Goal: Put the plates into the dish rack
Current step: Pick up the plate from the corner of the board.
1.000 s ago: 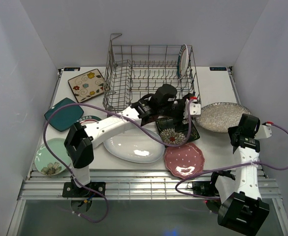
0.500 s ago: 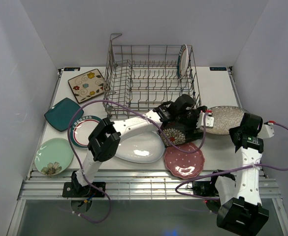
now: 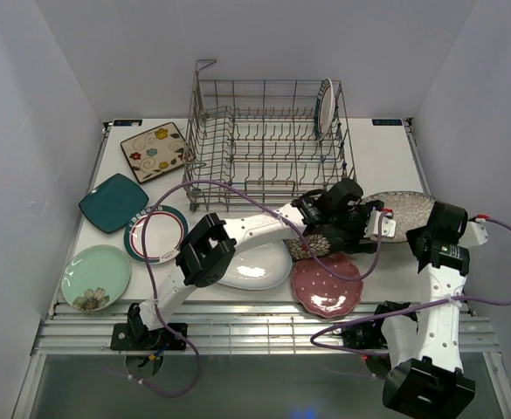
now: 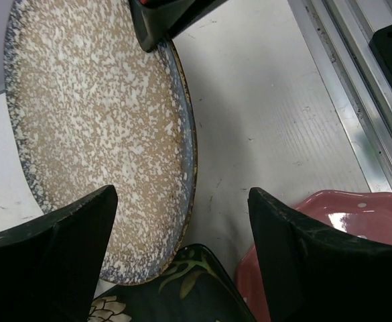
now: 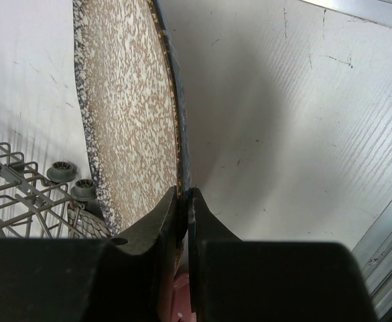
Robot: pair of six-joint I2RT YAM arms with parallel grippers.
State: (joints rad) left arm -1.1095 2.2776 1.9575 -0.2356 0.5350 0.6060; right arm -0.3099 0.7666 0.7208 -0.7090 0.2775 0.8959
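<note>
speckled plate [image 4: 95,134]: tan-white fleck, blue-grey rim | scalloped plate [image 3: 327,284]: pink, pale dots | square plate [image 3: 113,202]: teal | dish rack [image 3: 264,148]: grey wire | bench [image 3: 377,148]: white

left gripper [image 4: 182,201] spread wide, right gripper [image 5: 183,192] clamped on speckled plate [image 5: 125,100]

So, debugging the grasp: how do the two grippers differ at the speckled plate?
Right gripper is shut on the plate rim; left gripper is open. Right pinches the rim; left straddles it, a finger each side. Both are at the same plate.
</note>
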